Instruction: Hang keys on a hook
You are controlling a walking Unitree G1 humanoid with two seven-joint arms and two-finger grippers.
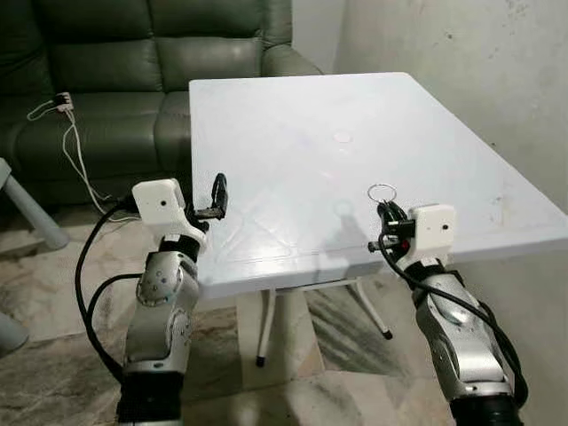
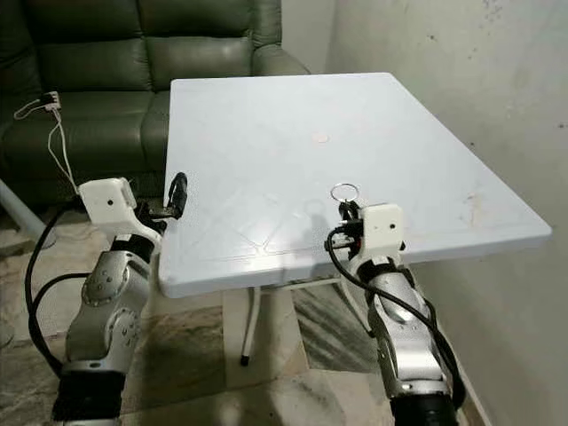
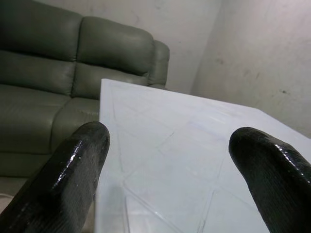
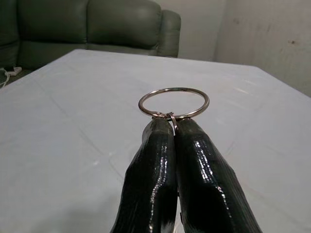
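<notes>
Right wrist view: right gripper (image 4: 174, 127) jaws clamped on the key ring (image 4: 173, 103), loop roughly flat above the desk (image 1: 293, 133), presumably ready for hooking. Left gripper (image 1: 218, 195) jaws apart, idle.

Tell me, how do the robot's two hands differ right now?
The right hand has its fingers pressed shut, while the left hand has its fingers spread wide apart. The right hand pinches a metal ring that sticks out past its fingertips, while the left hand holds nothing. Both have glossy black fingers and are raised at the near edge of the white table.
</notes>
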